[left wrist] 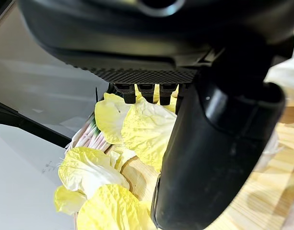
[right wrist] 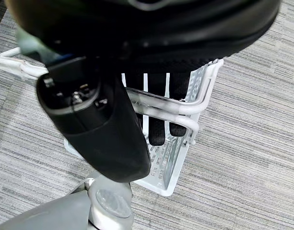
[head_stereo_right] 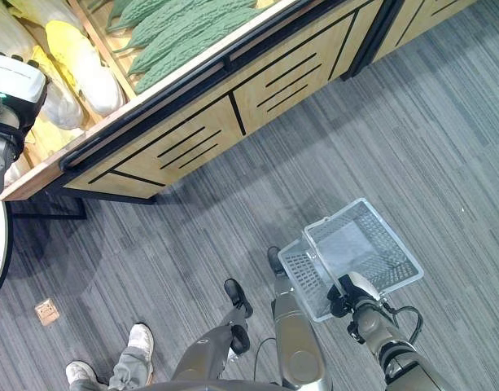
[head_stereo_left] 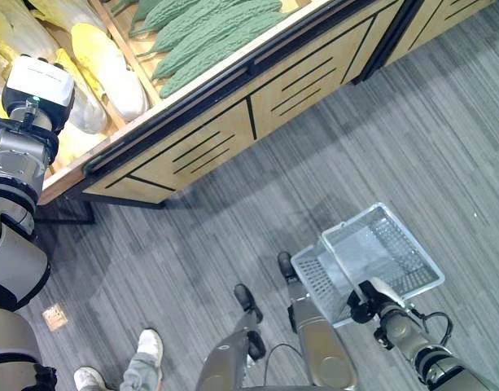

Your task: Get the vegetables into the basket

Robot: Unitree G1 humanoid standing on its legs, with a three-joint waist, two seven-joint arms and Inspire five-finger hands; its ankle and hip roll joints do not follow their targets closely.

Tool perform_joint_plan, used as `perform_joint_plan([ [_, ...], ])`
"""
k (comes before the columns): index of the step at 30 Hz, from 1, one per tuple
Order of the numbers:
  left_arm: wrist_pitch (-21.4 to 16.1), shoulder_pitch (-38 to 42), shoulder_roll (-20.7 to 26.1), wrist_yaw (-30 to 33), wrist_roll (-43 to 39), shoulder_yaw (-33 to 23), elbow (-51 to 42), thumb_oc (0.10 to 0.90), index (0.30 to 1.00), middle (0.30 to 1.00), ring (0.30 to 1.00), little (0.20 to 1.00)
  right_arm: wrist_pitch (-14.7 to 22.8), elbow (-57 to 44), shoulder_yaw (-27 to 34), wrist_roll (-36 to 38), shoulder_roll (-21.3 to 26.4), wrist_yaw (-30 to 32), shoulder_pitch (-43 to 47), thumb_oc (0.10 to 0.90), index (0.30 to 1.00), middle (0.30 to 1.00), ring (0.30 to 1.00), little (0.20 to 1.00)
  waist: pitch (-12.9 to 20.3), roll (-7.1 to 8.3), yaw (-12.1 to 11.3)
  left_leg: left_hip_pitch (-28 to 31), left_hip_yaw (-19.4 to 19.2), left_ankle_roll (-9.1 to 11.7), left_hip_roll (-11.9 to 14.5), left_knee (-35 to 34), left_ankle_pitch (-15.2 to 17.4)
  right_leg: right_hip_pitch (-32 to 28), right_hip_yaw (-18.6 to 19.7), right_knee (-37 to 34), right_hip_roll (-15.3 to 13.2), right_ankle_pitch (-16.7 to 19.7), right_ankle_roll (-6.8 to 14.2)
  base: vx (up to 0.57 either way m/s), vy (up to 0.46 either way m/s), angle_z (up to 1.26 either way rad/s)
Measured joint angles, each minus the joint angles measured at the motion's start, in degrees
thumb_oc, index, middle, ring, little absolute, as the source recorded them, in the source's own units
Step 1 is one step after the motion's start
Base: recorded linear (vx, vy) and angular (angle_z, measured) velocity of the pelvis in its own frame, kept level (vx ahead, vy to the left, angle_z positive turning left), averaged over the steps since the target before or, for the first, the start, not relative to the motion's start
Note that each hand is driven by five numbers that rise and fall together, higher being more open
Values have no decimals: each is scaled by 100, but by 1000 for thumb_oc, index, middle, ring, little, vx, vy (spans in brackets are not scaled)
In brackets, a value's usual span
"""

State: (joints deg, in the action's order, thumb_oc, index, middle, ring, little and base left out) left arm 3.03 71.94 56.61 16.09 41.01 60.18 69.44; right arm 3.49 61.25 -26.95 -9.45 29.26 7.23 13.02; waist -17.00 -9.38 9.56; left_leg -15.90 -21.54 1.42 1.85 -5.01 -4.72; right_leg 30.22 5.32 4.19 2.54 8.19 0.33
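Observation:
Yellow cabbages (head_stereo_left: pixel 111 69) lie in plastic wrap on the wooden display shelf (head_stereo_left: pixel 233 122), beside a pile of green bitter gourds (head_stereo_left: pixel 208 32). My left arm reaches up to the cabbages. In the left wrist view my left hand (left wrist: pixel 218 143) hovers with straight fingers just over loose yellow cabbage leaves (left wrist: pixel 142 129), holding nothing. The pale grey plastic basket (head_stereo_left: pixel 428 265) hangs low at my right side over the floor, and it looks empty. My right hand (head_stereo_left: pixel 367 305) is shut on the basket's white handle (right wrist: pixel 161 108), fingers curled round it.
The shelf's wooden front panels (head_stereo_left: pixel 306 85) with black trim run diagonally across the grey striped carpet. A person's shoes (head_stereo_left: pixel 147 350) stand at the lower left, near a small metal floor plate (head_stereo_left: pixel 54 316).

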Motion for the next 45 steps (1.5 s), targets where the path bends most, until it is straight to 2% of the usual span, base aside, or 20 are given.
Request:
perform_joint_plan([
  [12, 195, -35, -52, 13, -231, -303, 26, 900, 1000, 1000, 1000, 1000, 58, -121, 7, 155, 5, 57, 28, 400, 300, 300, 300, 300, -10, 15, 59, -352, -130, -26, -26, -1, -89, 520, 121, 282, 8, -6, 10, 12, -28, -4],
  [13, 208, -39, -69, 12, -272, -349, 27, 841, 918, 918, 918, 918, 57, -122, 7, 155, 4, 62, 29, 400, 300, 300, 300, 300, -10, 15, 59, -359, -129, -24, -35, -1, -93, 529, 120, 285, 8, -6, 10, 0, 0, 0],
  [14, 210, -39, -71, 11, -294, -352, 27, 555, 517, 517, 517, 517, 58, -128, 7, 155, 4, 67, 29, 400, 300, 300, 300, 300, -10, 15, 59, -362, -129, -24, -38, -1, -95, 534, 120, 286, 8, -6, 10, 0, 0, 0],
  [15, 210, -48, -89, 11, -321, -352, 27, 400, 300, 300, 300, 300, 56, -135, 7, 156, 4, 75, 29, 400, 300, 300, 300, 300, -11, 16, 60, -375, -129, -23, -39, -1, -100, 553, 123, 293, 8, -7, 10, 0, 0, 0],
  [32, 264, -192, -188, 167, -442, -704, -83, 400, 300, 300, 300, 300, 45, -221, -36, 331, 4, 77, 27, 400, 300, 300, 300, 300, -10, 17, 93, -365, -134, -23, -30, -1, -104, 577, 141, 362, 18, -4, 8, -4, -2, 0],
  [37, 417, -723, -339, 243, -614, -1504, -344, 400, 300, 300, 300, 300, -26, -198, -53, 329, -5, 50, 14, 400, 300, 300, 300, 300, -20, 40, 81, -49, -94, -23, 5, -2, -103, 247, 62, 358, 16, -5, 8, -31, 2, 2],
  [43, 373, -1368, -351, 291, -981, -2138, -1241, 400, 300, 300, 300, 300, -96, -107, -31, 308, -23, -17, -45, 400, 300, 300, 300, 300, -45, 210, 6, 509, 208, -22, 34, -2, -103, -477, -190, 183, -40, -16, 1, -19, 30, 20],
  [44, 297, -1458, -314, 323, -1011, -2151, -1336, 400, 300, 300, 300, 300, -94, -76, -8, 304, -29, -18, -39, 400, 300, 300, 300, 300, -18, 246, -87, 588, 236, -18, 26, -4, -100, -594, -238, 144, -70, -31, 2, -7, 82, 16],
  [45, 304, -1665, -283, 321, -1064, -2406, -1656, 400, 300, 300, 300, 300, -97, -19, 49, 288, -57, -50, -37, 400, 300, 300, 300, 300, -17, 269, -92, 650, 262, -15, 20, -3, -100, -696, -262, 92, -76, -13, -10, -2, 74, 15],
])
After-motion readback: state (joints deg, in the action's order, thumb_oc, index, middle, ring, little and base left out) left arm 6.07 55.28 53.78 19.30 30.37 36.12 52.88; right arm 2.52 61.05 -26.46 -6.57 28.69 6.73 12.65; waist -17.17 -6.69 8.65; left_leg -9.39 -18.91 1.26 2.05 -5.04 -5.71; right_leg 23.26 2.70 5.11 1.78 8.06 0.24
